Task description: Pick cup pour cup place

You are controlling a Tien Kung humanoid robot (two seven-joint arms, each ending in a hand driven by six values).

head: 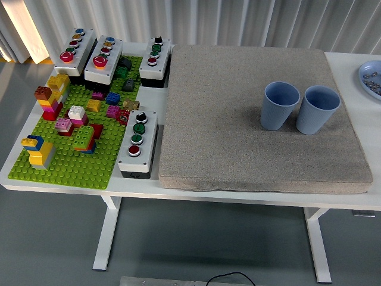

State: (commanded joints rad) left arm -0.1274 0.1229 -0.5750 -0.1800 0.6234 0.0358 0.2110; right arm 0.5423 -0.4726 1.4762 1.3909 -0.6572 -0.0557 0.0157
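Neither robot hand shows in your head view, so you cannot tell whether the fingers are spread or curled; nothing is being held over the table.

You have two blue-grey cups standing upright on the right half of a grey mat. The left cup and the right cup are tapered, smooth and matte, wider at the open rim than at the base. They stand just beside each other, rims close; you cannot tell whether they touch. Nothing is visible inside them from here.

The mat is a thick square pad with a coarse, felt-like weave and soft rounded edges. Its front edge lies near the near edge of the white table, and its right edge leaves a bare strip of tabletop. You have broad open mat in front of, behind and to the left of the cups.

At the far right edge a pale blue plate holding small dark bits is cut off by the frame. On the left, a studded green baseplate carries stacks of coloured bricks, ringed by four boxy button panels; the nearest one sits just beside the mat's left edge.
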